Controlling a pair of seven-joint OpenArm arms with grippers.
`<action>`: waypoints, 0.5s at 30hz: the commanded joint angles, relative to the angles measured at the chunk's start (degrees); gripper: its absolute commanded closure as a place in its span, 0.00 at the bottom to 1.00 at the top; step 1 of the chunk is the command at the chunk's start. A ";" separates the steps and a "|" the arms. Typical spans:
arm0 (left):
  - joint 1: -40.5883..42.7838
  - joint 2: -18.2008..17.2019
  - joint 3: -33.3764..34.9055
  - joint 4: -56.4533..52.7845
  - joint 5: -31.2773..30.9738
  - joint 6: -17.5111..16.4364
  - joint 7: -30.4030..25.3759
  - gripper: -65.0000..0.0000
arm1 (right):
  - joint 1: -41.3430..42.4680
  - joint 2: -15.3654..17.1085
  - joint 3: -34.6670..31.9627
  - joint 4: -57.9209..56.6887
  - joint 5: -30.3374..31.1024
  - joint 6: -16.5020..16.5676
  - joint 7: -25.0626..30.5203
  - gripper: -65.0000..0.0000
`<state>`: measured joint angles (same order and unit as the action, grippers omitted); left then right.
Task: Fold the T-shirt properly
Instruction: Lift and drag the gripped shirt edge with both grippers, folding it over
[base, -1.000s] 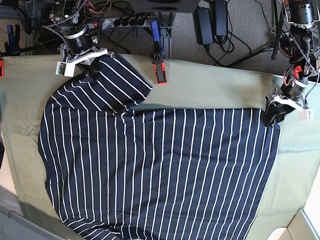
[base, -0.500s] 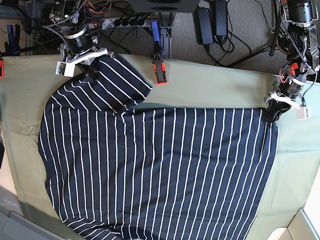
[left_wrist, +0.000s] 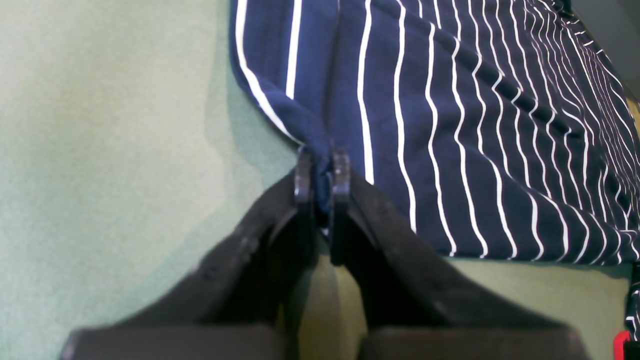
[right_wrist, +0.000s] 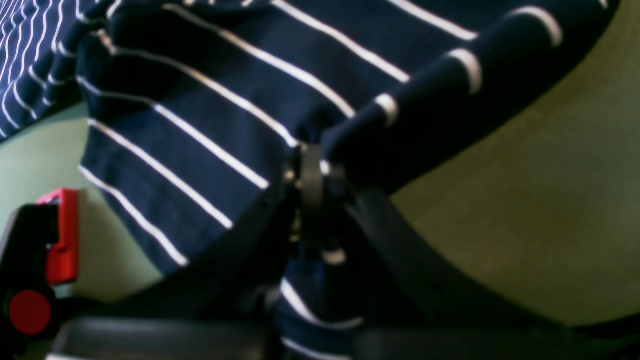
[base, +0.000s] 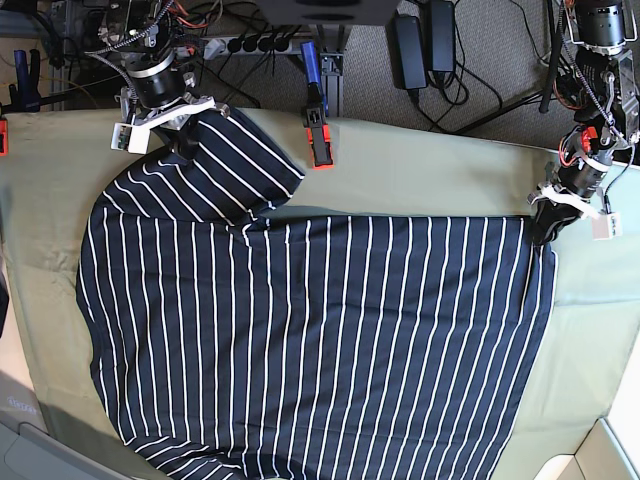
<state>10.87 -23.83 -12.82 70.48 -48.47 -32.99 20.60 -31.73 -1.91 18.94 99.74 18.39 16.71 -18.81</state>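
The navy T-shirt (base: 310, 340) with thin white stripes lies spread over the olive-green cloth (base: 430, 170). My left gripper (base: 540, 232), on the base view's right, is shut on the shirt's far right corner; the left wrist view shows its jaws (left_wrist: 320, 172) pinching the shirt's edge (left_wrist: 450, 115). My right gripper (base: 185, 135), at the base view's upper left, is shut on a folded-over part of the shirt; the right wrist view shows the fabric (right_wrist: 240, 100) bunched in its jaws (right_wrist: 312, 195).
A red and black clamp (base: 318, 140) grips the table's back edge, also in the right wrist view (right_wrist: 40, 260). Cables and power bricks (base: 425, 45) lie behind the table. A white edge (base: 610, 450) stands at the front right corner.
My left gripper has closed on the shirt's right corner. The right arm has not moved.
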 joint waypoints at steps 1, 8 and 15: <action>-0.33 -1.07 -0.28 0.72 -0.13 -2.60 0.20 1.00 | -0.37 0.48 0.07 0.74 0.02 0.50 -1.42 1.00; 1.29 -1.77 -0.33 0.74 -3.02 -7.01 0.24 1.00 | -0.74 2.29 1.11 1.53 1.40 0.70 -6.64 1.00; 5.35 -3.87 -2.16 1.20 -5.20 -7.01 0.26 1.00 | -5.92 5.64 4.70 6.58 6.95 1.73 -8.22 1.00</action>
<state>16.32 -26.57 -14.46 70.89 -53.36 -38.48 21.21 -37.47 3.18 23.24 105.25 24.97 16.95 -27.38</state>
